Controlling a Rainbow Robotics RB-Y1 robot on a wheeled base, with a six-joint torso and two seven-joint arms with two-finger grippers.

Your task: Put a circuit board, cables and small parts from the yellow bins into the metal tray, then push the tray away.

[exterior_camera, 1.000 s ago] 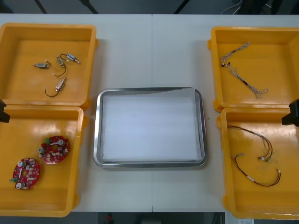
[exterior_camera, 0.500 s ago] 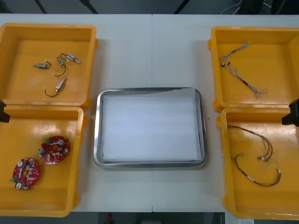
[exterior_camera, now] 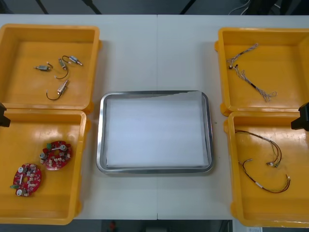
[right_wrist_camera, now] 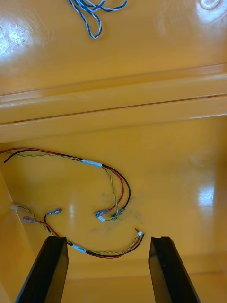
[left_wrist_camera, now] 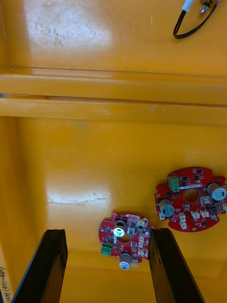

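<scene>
Left gripper [left_wrist_camera: 106, 232]: fingers stood apart, empty, over round red circuit boards [exterior_camera: 56, 154] in near left yellow bin [exterior_camera: 58, 203].
Right gripper [right_wrist_camera: 108, 238]: likewise spread, empty, over red-and-yellow cables [right_wrist_camera: 92, 163].
Shiny metal tray [exterior_camera: 100, 130]: lay central, white inside.
Far left bin [exterior_camera: 29, 92]: small metal parts [exterior_camera: 63, 87].
Far right bin [exterior_camera: 285, 63]: twisted blue-and-white cable [exterior_camera: 244, 75], seemingly one length.

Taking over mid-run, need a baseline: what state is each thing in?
Left gripper: fingers open, empty, above the left yellow bins.
Right gripper: fingers open, empty, above the right yellow bins.
Metal tray: empty, white inside.
Circuit boards: two, lying flat, untouched.
Red and yellow cables: loose, untouched.
Small metal parts: loose, untouched.
Blue and white cable: loose, untouched.
</scene>
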